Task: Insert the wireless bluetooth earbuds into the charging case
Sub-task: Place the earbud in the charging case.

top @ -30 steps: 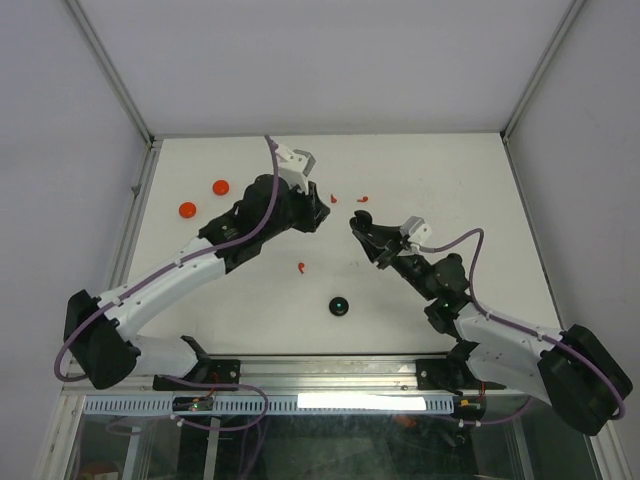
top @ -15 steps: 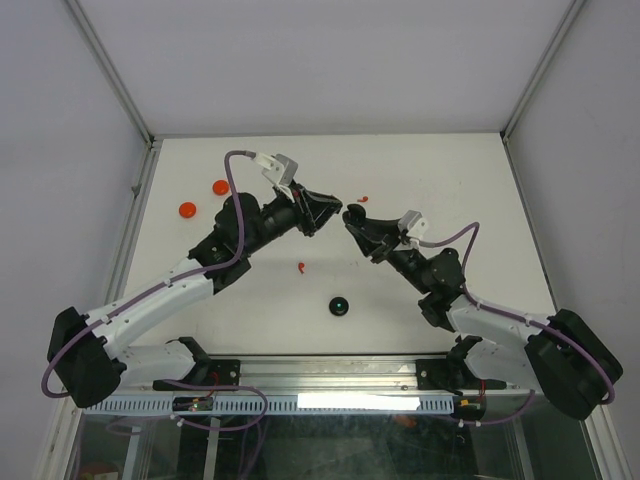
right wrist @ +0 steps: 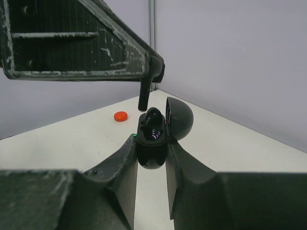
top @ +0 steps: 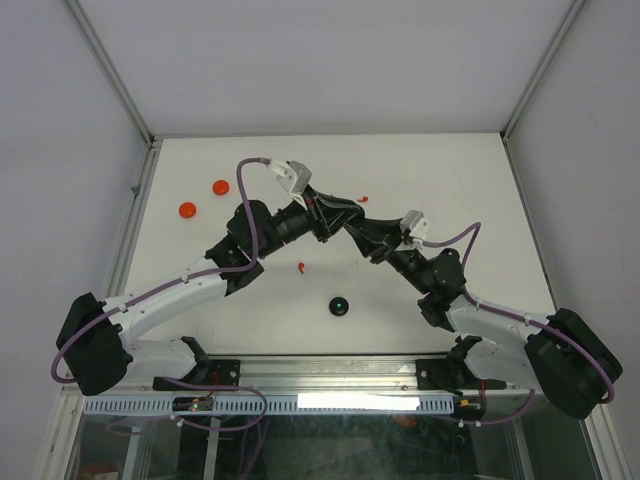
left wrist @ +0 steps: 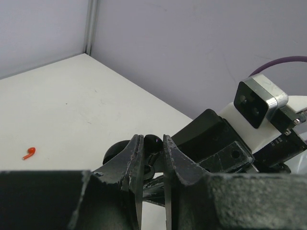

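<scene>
My right gripper [right wrist: 151, 142] is shut on a black charging case [right wrist: 152, 143] and holds it above the table with its lid [right wrist: 181, 118] open. My left gripper [left wrist: 152, 140] is shut on a black earbud [left wrist: 153, 143]. In the right wrist view the earbud's stem [right wrist: 145, 97] hangs just above the case's open slots. In the top view the left gripper [top: 338, 213] and the right gripper [top: 358, 227] meet tip to tip at the table's middle. Two red earbuds lie loose on the table, one far [top: 362, 199] and one near [top: 300, 267].
Two red discs [top: 220, 186] [top: 187, 209] lie at the far left. A black round disc with a green light [top: 340, 305] sits near the front middle. One red disc [right wrist: 120, 116] shows behind the case. A red earbud [left wrist: 29, 153] lies left of the left gripper.
My left gripper has swung right with the black earbud until it meets the right gripper over the case. The right gripper has shifted slightly towards it.
</scene>
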Available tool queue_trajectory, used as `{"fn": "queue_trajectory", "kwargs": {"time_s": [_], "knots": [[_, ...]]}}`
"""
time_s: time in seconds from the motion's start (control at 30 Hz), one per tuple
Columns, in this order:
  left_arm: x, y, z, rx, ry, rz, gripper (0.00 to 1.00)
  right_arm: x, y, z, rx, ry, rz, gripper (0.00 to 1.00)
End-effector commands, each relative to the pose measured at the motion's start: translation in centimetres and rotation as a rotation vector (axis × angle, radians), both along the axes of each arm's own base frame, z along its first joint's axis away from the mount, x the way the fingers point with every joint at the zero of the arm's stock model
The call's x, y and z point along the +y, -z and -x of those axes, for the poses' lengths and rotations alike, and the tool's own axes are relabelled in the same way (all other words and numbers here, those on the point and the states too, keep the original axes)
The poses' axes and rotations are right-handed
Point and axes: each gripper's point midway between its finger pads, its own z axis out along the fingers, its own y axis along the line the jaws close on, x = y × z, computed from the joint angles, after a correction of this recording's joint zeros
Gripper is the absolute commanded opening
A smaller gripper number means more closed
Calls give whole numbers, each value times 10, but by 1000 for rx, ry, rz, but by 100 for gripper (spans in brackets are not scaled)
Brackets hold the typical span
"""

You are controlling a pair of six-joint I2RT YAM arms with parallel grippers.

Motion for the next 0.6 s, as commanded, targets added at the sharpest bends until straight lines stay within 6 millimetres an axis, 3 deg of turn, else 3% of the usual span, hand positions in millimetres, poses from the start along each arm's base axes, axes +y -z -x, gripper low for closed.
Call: {"fn": "queue_trajectory", "kwargs": {"time_s": [0.0,0.57], "knots": [[-5,-12,4,-80,-12,25,12,-4,-42,5,-91,1,-96,0],[-3,10,-5,-95,-126,-40,11,-6,-42,5,-96,12,-100,0]]}}
